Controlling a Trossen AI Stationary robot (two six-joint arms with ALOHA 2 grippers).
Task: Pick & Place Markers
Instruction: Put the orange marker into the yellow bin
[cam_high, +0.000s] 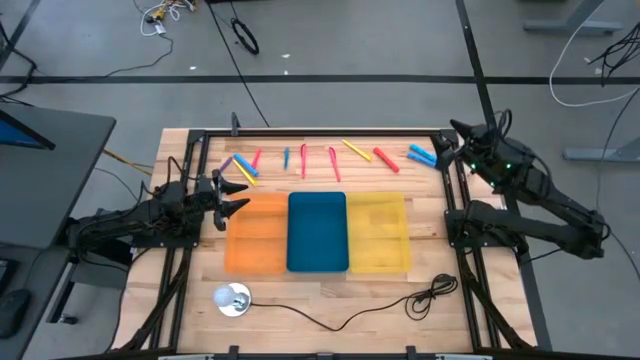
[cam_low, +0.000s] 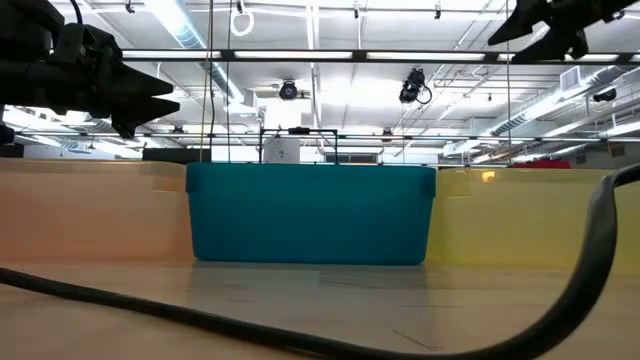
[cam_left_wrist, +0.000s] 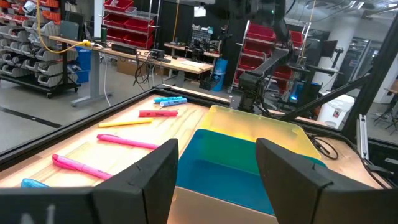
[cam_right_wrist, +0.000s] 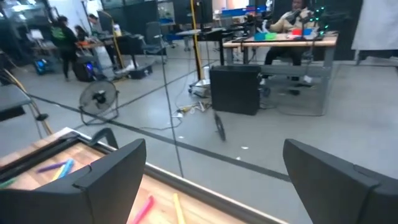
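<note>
- High view: the markers (cam_high: 330, 158) lie in a loose row along the far side of the worktop (cam_high: 190, 270), beyond the orange tray (cam_high: 257, 233), blue tray (cam_high: 318, 232) and yellow tray (cam_high: 377, 233), none of them in a tray yet. The left claw (cam_high: 234, 196) hangs released and empty just beside the orange tray's left edge; the right claw (cam_high: 446, 147) hangs released and empty at the far right corner, near the blue markers (cam_high: 421, 155). The pens by the left end lie bunched and crossed, so a descent there could pinch two at once or flick one away.
- Low view: the trays' walls hide every marker. A black cable (cam_low: 300, 335) snakes across the near worktop; a low sweep of either arm could snag it.
- Left wrist view: the left claw (cam_left_wrist: 214, 171) looks over the blue tray's rim, jaws apart with nothing between. A forward reach kept low could shove the tray. The pink marker (cam_left_wrist: 127, 142) is round and could roll from an off-centre pinch.
- Right wrist view: the right claw (cam_right_wrist: 214, 180) stands wide, empty, pointing past the worktop's edge rail; a nudged marker could roll toward that edge.
</note>
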